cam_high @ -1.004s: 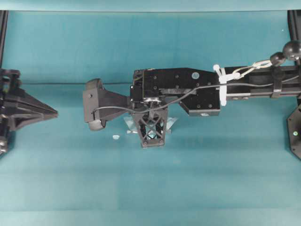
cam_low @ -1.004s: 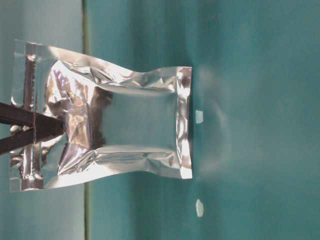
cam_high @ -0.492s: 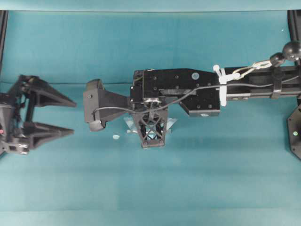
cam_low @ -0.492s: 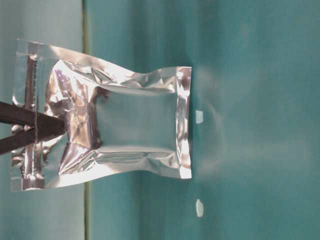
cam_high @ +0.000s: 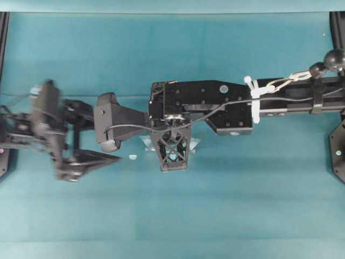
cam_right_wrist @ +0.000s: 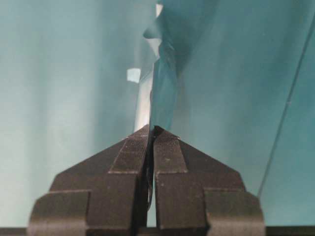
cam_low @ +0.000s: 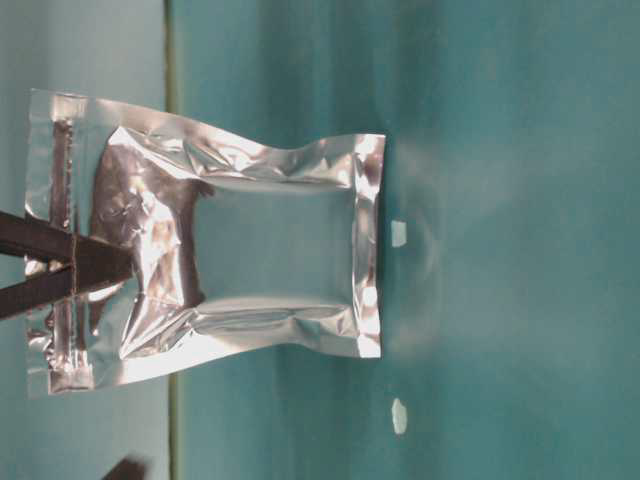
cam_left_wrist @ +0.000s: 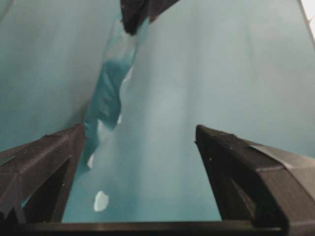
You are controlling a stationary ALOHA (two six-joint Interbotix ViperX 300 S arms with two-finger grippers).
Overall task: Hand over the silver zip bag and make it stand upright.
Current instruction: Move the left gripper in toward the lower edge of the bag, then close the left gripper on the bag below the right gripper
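From where I stand, the nearest thing is the silver zip bag [cam_low: 210,235], held up on edge at the teal table [cam_low: 520,240]. The table-level view is turned on its side, so the table reads as the right-hand part of the picture. The pouch's sealed bottom edge is close to the table's surface, though I cannot tell whether it actually touches. Its zip strip is at the far end from the table, and its darker centre is framed by crinkled, shiny foil.

The right gripper [cam_low: 100,265] pinches the pouch just below the zip strip, its two dark fingers pressed together on the foil. The right wrist view shows the same: the fingertips [cam_right_wrist: 167,147] meet with the thin edge of the bag rising out between them.

Two small white specks [cam_low: 399,234] lie on the table near the bag's bottom edge.

Farther off, seen from overhead, the right arm [cam_high: 226,102] stretches in from the right to the middle of the table, with slivers of foil showing under its wrist. To the left, the left gripper [cam_high: 91,137] is blurred, its jaws spread wide and holding nothing, near the right arm's wrist camera [cam_high: 108,121]. In its own wrist view the fingers [cam_left_wrist: 246,172] stand wide apart, with the bag [cam_left_wrist: 106,98] edge-on beyond them
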